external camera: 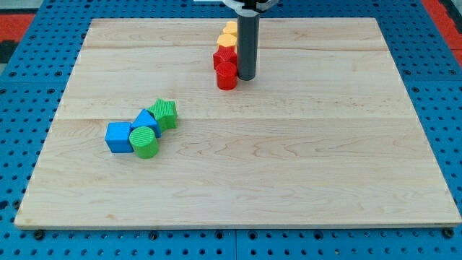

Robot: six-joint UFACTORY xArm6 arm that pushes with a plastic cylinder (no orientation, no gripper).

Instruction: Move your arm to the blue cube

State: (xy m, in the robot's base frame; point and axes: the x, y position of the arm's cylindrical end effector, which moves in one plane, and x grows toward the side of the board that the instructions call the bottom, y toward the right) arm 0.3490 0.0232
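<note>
The blue cube (118, 137) lies at the view's left, at the left end of a small cluster. Touching it are a green cylinder (145, 141) and another blue block (146, 120), which touches a green block (165, 113). My rod comes down from the view's top and my tip (246, 76) rests on the board at the upper centre, far up and to the right of the blue cube. The tip stands right beside a red cylinder (227, 75), on its right side.
A column of blocks runs up from the red cylinder: a red block (224, 57), a yellow block (227, 40) and an orange-yellow block (231, 29). The wooden board (303, 159) lies on a blue pegboard surface (29, 87).
</note>
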